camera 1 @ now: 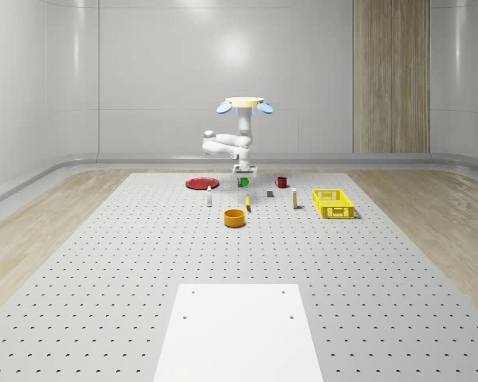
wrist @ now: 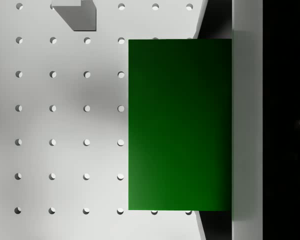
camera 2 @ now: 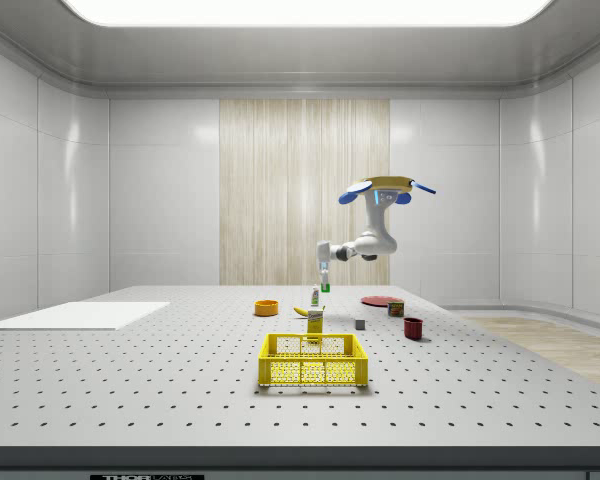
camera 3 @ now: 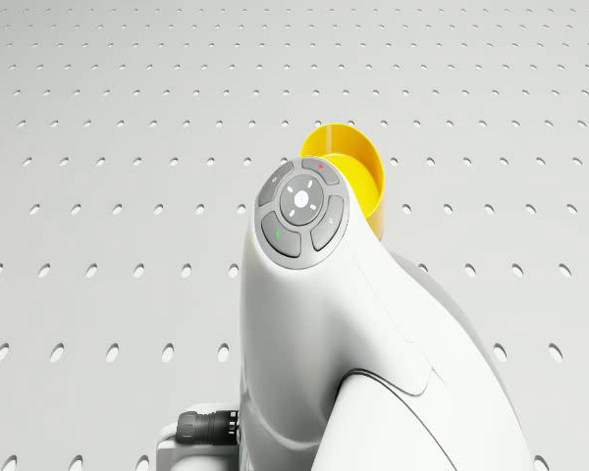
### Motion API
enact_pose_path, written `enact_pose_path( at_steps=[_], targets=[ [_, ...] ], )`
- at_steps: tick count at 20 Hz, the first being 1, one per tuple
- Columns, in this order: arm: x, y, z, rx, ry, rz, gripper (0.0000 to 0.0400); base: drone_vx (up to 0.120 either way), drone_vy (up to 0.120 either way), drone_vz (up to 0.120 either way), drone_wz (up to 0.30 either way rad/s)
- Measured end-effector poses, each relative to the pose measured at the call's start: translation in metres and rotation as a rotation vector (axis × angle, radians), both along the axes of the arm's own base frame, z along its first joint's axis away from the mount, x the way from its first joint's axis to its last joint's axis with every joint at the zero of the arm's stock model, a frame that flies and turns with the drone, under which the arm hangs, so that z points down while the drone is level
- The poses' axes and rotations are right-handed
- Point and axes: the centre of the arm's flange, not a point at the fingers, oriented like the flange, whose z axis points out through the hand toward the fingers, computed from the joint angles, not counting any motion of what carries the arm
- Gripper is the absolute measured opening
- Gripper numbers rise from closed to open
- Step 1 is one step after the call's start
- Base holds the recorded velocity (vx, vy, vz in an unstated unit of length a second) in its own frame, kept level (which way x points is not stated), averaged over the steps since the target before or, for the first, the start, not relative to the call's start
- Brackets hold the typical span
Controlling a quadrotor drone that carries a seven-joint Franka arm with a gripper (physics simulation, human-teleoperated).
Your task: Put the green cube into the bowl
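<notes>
The bowl [camera 1: 235, 217] is sitting near the middle of the table [camera 1: 103, 270]; the basket [camera 1: 333, 203] is lying toward the whole-scene view's right edge, the plate [camera 1: 201, 183] behind.

1. The drone [camera 1: 244, 103] hovers in the air above the gripper.
2. The white arm [camera 1: 225, 146] is folded, wrist pointing down.
3. The gripper [camera 1: 244, 181] clamps a small green cube [camera 1: 244, 182].

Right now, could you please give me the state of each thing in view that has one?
drone: hovering above the table's far part
tool: shut on the green cube
green cube: held, lifted off the table
bowl: upright, on the table
yellow basket: upright
red mug: upright
</notes>
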Motion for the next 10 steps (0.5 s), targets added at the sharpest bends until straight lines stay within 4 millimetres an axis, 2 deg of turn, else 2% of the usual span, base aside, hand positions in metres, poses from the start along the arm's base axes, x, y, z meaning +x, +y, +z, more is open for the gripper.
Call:
enact_pose_path(
  at_steps=[10],
  targets=[
    [0.0, 0.0, 0.0, 0.0, 0.0, 0.0, 0.025, 0.12, -0.12, 0.0, 0.0]
  ],
)
